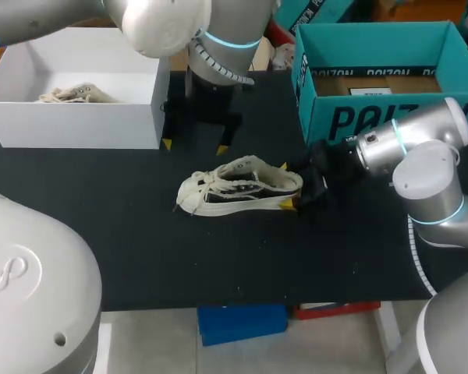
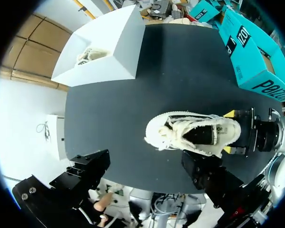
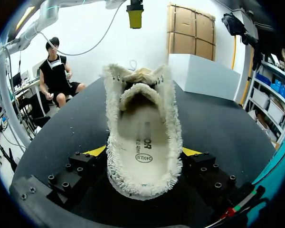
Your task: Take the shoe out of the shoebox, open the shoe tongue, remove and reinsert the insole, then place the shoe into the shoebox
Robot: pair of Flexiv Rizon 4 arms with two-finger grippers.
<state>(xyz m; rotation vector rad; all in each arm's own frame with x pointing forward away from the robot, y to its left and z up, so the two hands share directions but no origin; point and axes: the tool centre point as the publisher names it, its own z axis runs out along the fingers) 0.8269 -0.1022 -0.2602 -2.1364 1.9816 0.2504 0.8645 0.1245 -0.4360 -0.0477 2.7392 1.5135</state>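
One white box (image 1: 78, 125) sits far left on the table (image 1: 140, 257), with a second shoe (image 1: 74, 95) inside. Next over, the left gripper (image 1: 193, 146) hovers just behind the shoe (image 1: 238, 187), jaws wide, holding nothing. The shoe is mid-table, outside both boxes, toe pointing left, opening up. At its heel the right gripper (image 1: 290, 187) is clamped on, one finger each side. Its wrist view shows the tongue (image 3: 138, 92) pulled toward the toe; the insole (image 3: 145, 152) looks seated, though its front end is in shadow. The teal shoebox (image 1: 374, 117) stands far right.
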